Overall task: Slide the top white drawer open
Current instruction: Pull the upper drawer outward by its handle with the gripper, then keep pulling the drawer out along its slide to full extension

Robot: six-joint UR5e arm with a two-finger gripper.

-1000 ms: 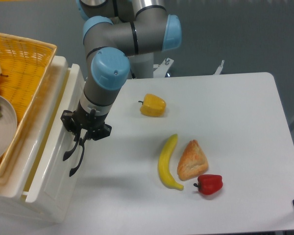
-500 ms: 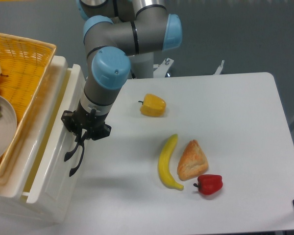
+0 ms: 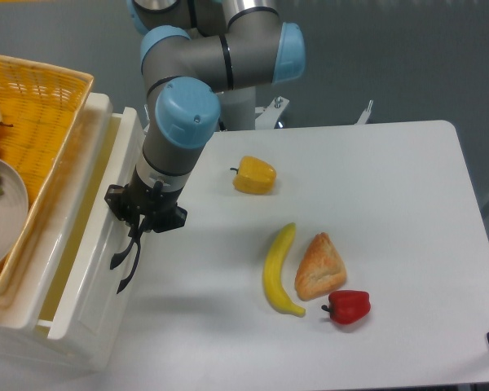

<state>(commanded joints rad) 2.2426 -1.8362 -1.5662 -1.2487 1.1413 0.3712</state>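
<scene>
Plate (image 3: 4, 212) in yellow basket (image 3: 41, 106) above top white drawer (image 3: 85, 277)

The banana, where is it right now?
The banana lies on the white table, right of centre, beside the pastry and below the yellow pepper.

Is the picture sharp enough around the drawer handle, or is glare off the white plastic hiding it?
In the fixed camera view, focus is sharp and the light soft and even; the gripper stands out dark against the top white drawer, with no glare there. The arm throws only a faint shadow on the table.
</scene>
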